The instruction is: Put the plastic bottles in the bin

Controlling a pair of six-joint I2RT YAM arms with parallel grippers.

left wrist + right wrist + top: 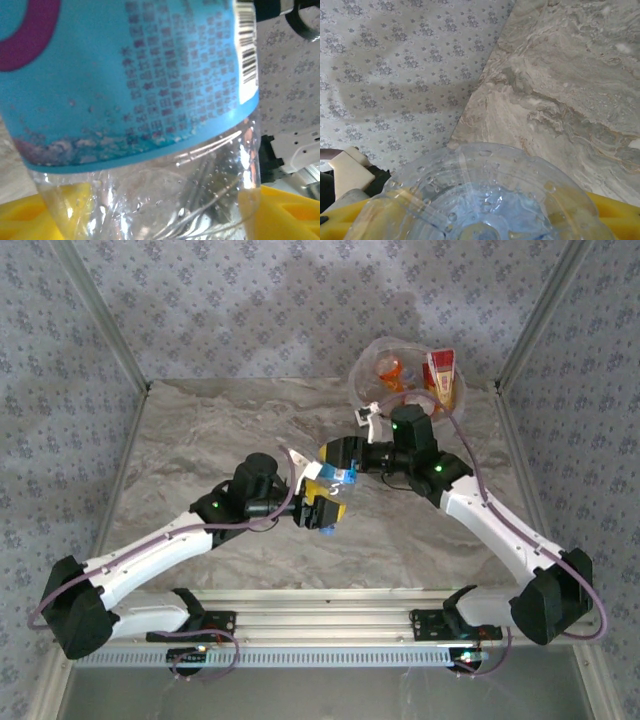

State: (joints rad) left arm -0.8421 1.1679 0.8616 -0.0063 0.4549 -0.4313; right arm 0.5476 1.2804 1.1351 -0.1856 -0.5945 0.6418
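Note:
A clear plastic bottle with a blue label (pixel 331 480) hangs above the middle of the table, between my two grippers. My left gripper (pixel 325 508) is opening around it from the near side. In the left wrist view the blue label (pixel 150 100) looms close and the yellow fingers (pixel 282 212) flank the clear lower body. My right gripper (pixel 341 460) is shut on it from the far side. Its wrist view has the bottle's clear base (pixel 490 190) between yellow fingers (pixel 620 215). The bin (pixel 367 380) stands at the far right with orange and red-labelled bottles (pixel 441 372) inside.
The marble table (pixel 200 440) spreads bare around the arms. Metal frame posts (pixel 100 320) rise at the back corners against patterned wallpaper. The right arm's wrist lies just in front of the bin. In the right wrist view the table edge (pixel 485 85) meets the wall.

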